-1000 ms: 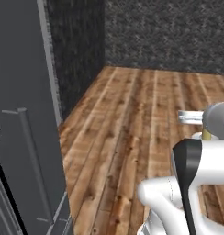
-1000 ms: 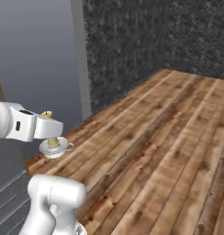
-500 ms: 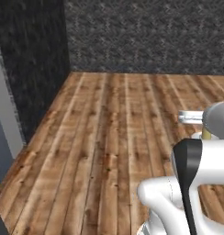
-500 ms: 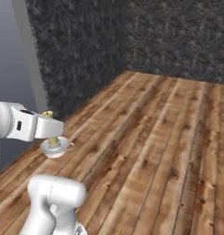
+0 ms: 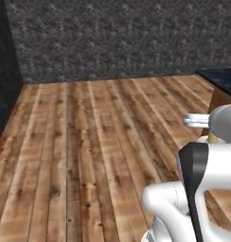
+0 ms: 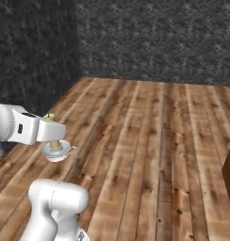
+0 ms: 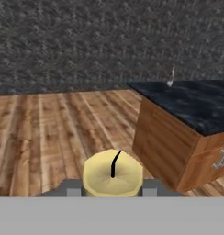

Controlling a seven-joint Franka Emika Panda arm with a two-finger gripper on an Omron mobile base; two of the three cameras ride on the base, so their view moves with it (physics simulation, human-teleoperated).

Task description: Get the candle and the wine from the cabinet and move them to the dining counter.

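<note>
The end effector [image 7: 112,192] is closed on the squat pale-yellow candle with black wick [image 7: 113,174], at lower centre of the hand view. The black marble counter on wood base [image 7: 187,105] occupies the right. No legible writing or labels appear.

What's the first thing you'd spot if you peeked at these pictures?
The yellow candle with its black wick, sitting right up close at the bottom of the hand view, gripped in the tool. Beyond it to the right stands the dining counter, black marble on wood, over a wide wooden floor.
</note>
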